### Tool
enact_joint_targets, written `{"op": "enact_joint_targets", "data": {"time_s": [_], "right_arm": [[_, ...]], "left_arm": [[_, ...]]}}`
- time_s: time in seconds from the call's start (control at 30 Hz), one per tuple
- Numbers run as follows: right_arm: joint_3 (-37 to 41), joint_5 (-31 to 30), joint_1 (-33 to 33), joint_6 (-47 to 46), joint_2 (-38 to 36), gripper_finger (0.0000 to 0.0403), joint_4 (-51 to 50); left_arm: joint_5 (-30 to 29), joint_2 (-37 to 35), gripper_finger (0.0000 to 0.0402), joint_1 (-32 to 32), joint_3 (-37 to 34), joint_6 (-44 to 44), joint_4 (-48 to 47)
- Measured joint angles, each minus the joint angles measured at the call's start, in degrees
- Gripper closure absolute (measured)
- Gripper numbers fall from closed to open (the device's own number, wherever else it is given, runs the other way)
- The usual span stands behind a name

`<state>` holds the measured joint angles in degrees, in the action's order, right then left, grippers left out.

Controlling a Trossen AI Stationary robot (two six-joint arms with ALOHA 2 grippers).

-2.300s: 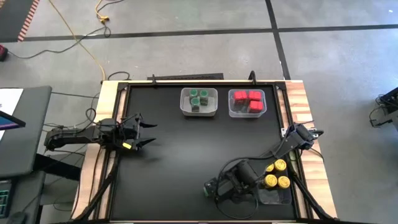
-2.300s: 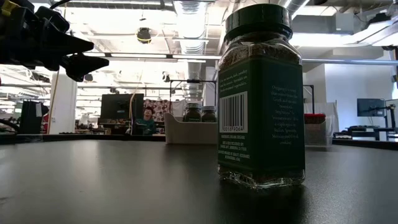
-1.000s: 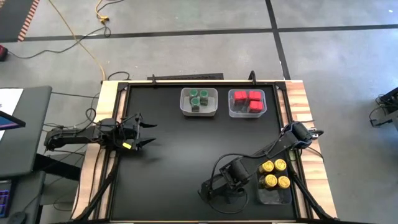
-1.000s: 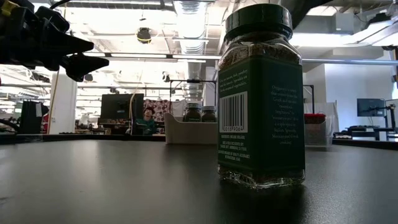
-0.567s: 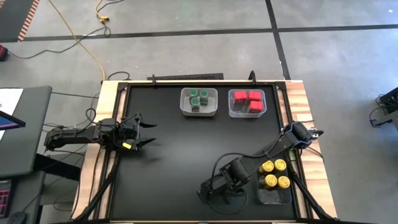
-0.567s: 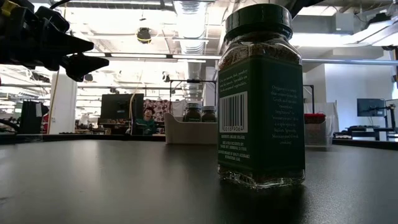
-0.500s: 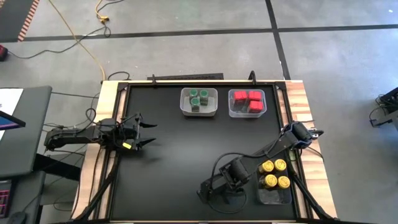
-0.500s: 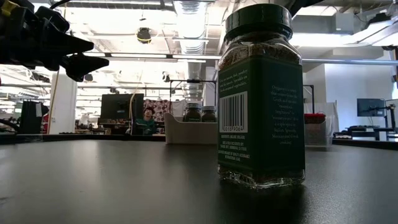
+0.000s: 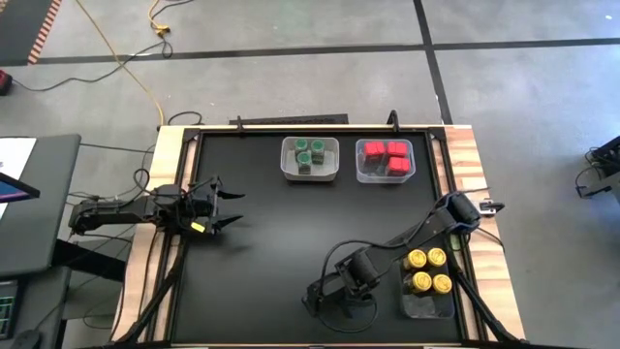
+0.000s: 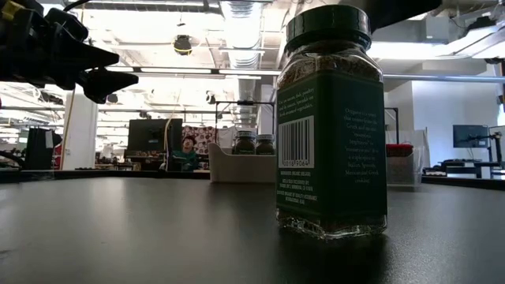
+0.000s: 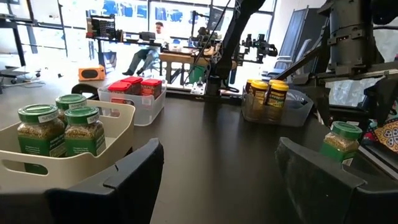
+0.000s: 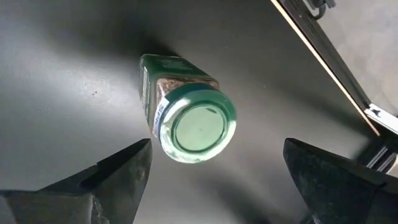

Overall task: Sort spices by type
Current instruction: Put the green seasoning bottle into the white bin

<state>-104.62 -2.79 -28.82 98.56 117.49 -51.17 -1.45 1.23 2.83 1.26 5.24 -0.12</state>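
While the right gripper (image 12: 211, 171) hangs wide open, empty, directly above it, the square glass green-lidded spice jar (image 12: 189, 118) stands upright on the black surface (image 9: 281, 233)'s near edge; the left gripper (image 9: 225, 206) waits parted, empty.

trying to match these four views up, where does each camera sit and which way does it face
High view: overhead, facing straight down on the table; both arms show.
Low view: at tabletop height, facing level across; left gripper shows upper left.
Left wrist view: on the left arm, facing across the table; its own fingers show.
Right wrist view: on the right arm, facing down; its open fingers flank the loose green-lidded jar.
Shared: that jar also appears in the low and left wrist views.
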Motion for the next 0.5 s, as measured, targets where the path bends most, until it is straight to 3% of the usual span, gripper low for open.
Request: {"op": "enact_joint_targets", "data": {"time_s": [0.5], "right_arm": [[0.0,0.02,-0.67,-2.97,0.04,0.0003,-0.7]], "left_arm": [[0.0,-0.01,0.0105,-0.01,0.01,0.01,0.02]]}}
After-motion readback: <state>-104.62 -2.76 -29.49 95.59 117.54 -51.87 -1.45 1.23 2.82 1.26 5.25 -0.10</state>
